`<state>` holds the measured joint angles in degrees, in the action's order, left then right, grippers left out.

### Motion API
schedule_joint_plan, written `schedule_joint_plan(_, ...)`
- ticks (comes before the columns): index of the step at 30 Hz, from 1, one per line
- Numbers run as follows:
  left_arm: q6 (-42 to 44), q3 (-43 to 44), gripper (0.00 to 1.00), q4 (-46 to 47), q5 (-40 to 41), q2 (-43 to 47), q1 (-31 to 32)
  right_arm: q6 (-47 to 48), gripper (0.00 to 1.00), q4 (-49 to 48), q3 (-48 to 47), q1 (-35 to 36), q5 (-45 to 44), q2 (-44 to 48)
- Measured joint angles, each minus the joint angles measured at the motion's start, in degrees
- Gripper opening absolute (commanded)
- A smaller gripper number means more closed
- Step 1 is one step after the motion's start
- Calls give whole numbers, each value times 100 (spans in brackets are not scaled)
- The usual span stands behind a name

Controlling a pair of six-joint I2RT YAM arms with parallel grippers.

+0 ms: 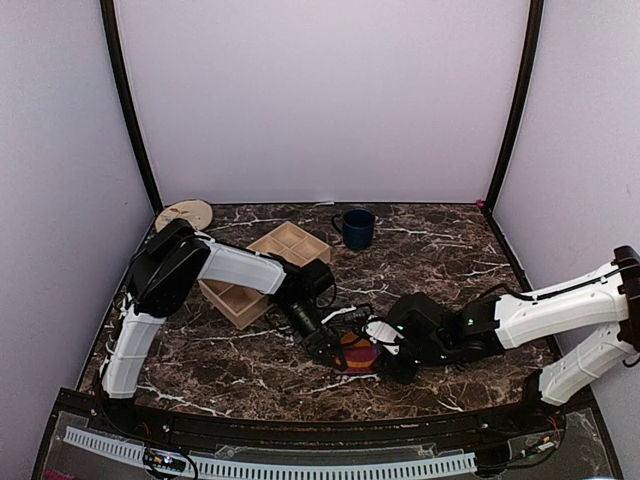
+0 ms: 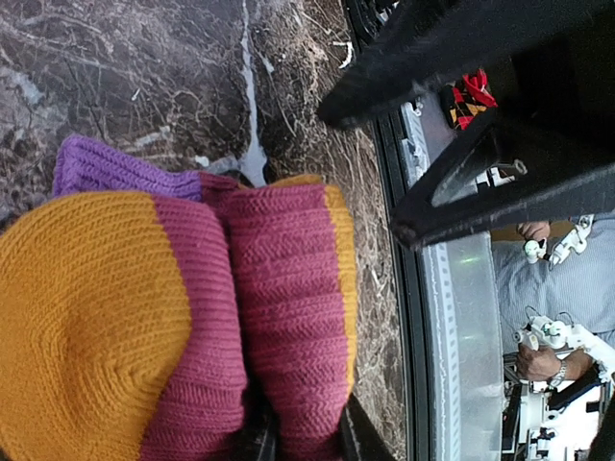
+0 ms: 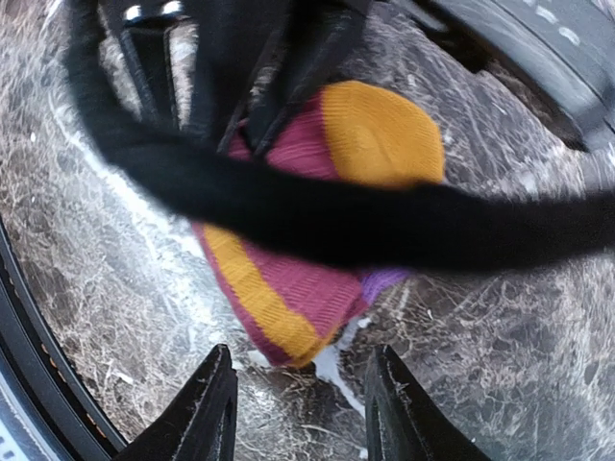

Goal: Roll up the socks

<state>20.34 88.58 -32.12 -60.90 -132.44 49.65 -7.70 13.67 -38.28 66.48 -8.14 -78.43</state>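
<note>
Striped sock [image 1: 358, 352], purple with orange and maroon bands, lies bunched on the marble table [image 1: 430, 260] near its front edge, between the two arms. From above, the left gripper [image 1: 330, 350] touches its left side and the right gripper [image 1: 380, 352] sits just beside its right. Farther back stand a wooden compartment box [image 1: 265, 270], a dark blue mug [image 1: 355, 228] and a round wooden disc [image 1: 185, 215].

From the left wrist, the sock [image 2: 192, 307] fills the lower left of the view, folded into a thick bundle with the orange toe in front. The left gripper [image 2: 306, 440] is clamped on a maroon fold, one finger on each side. The right gripper's black fingers [image 2: 461, 48] hang just past the bundle.

From the right wrist, the sock [image 3: 317, 288] rests on the table [image 3: 96, 288] just ahead of the right gripper [image 3: 306, 403], whose jaws are spread with only marble between them. A black cable [image 3: 288, 221] crosses in front, blurred.
</note>
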Motion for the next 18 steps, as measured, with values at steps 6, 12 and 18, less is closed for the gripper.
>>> schedule_joint_plan(6, 0, 39, 22, -85, -98, -52, -33, 409, 43, -35, -188, 160, -59, -249)
schedule_joint_plan(12, 0, 63, 22, -125, -184, -94, -66, 761, 43, -42, -323, 179, -20, -496)
schedule_joint_plan(18, 0, 66, 22, -181, -223, -107, -101, 1025, 43, -44, -455, 181, 55, -750)
